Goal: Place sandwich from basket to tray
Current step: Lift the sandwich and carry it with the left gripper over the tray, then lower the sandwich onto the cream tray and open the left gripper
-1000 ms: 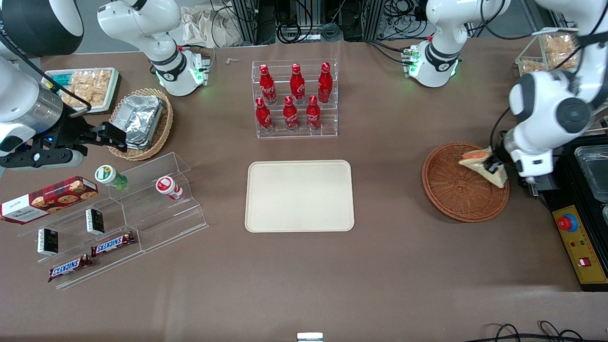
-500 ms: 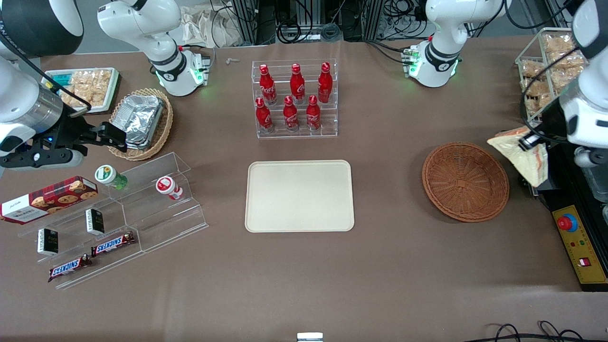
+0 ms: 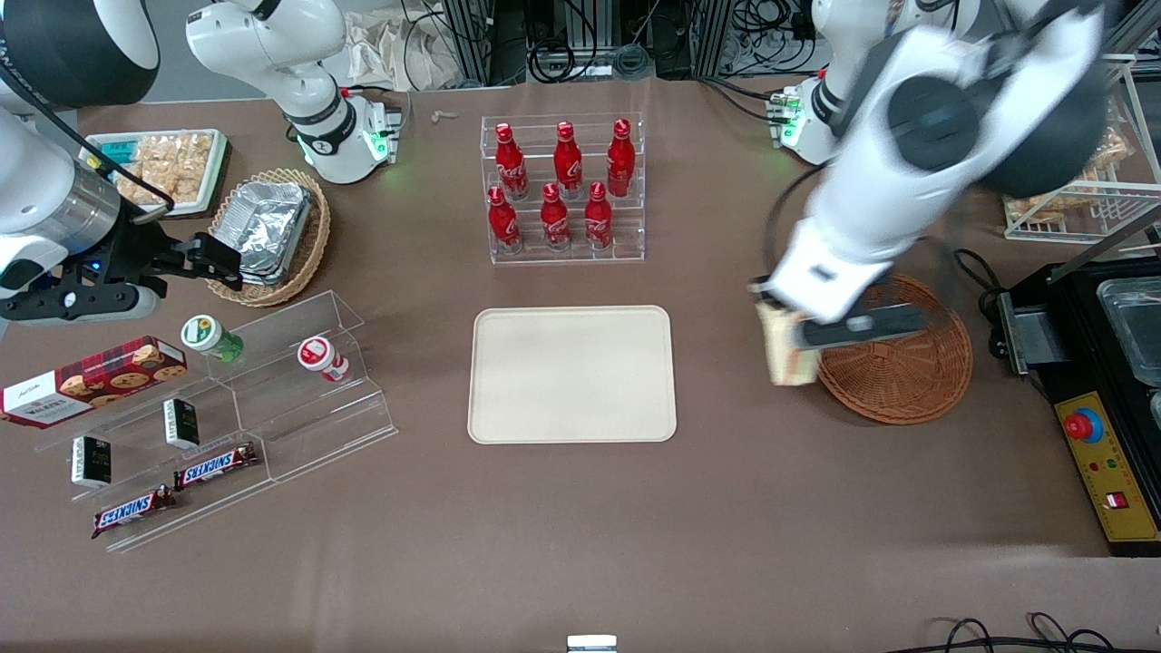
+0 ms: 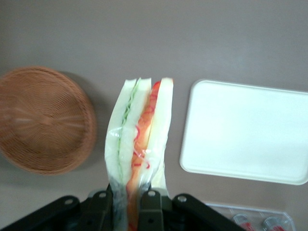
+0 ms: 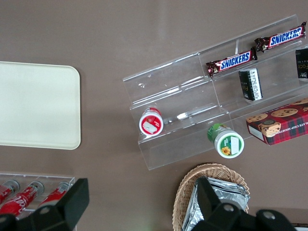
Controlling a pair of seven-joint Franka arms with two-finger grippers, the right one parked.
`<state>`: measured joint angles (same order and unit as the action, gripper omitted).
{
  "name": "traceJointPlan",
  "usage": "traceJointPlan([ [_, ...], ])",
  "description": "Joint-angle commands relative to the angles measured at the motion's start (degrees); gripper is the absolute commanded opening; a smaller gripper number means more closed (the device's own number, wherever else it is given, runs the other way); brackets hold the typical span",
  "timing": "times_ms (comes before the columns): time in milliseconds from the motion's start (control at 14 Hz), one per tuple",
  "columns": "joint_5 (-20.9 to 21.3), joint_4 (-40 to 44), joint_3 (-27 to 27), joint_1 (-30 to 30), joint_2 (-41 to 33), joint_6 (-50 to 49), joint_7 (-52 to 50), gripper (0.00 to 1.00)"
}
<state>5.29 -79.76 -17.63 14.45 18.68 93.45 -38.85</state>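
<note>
My left gripper (image 3: pixel 791 337) (image 4: pixel 126 198) is shut on the sandwich (image 3: pixel 785 354) (image 4: pixel 139 139), a plastic-wrapped wedge of white bread with green and red-orange filling. It hangs in the air over the rim of the reddish-brown basket (image 3: pixel 907 376) (image 4: pixel 41 120) on the side nearest the tray. The basket holds nothing. The cream tray (image 3: pixel 571 374) (image 4: pixel 245 130) (image 5: pixel 33 103) lies flat in the middle of the table, with a strip of bare table between it and the sandwich.
A clear rack of red bottles (image 3: pixel 562 186) stands farther from the front camera than the tray. Clear stepped shelves with snacks (image 3: pixel 218 413) and a tan basket of foil containers (image 3: pixel 272 231) lie toward the parked arm's end. A black box with a red button (image 3: pixel 1102 453) sits by the basket.
The sandwich has been lifted out of the basket, then carried over it to the rim nearest the tray.
</note>
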Motion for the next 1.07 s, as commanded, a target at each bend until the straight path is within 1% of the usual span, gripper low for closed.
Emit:
traceJointPlan([
  [0,1.83,6.98,0.14,5.05,11.26,2.85,-5.79,0.0],
  [214,2.1,6.28,0.22,7.6,18.12,8.92,-6.77,0.0],
  [357,3.58,6.11,0.4,9.88,22.61,13.31,-8.68,0.0],
  [500,7.27,5.76,0.31,11.82,25.87,16.05,-11.76,0.0],
  [786,8.33,4.27,0.4,11.92,27.64,19.3,-12.13,0.0],
  [1000,10.71,2.42,0.4,11.92,28.69,20.54,-11.95,0.0],
])
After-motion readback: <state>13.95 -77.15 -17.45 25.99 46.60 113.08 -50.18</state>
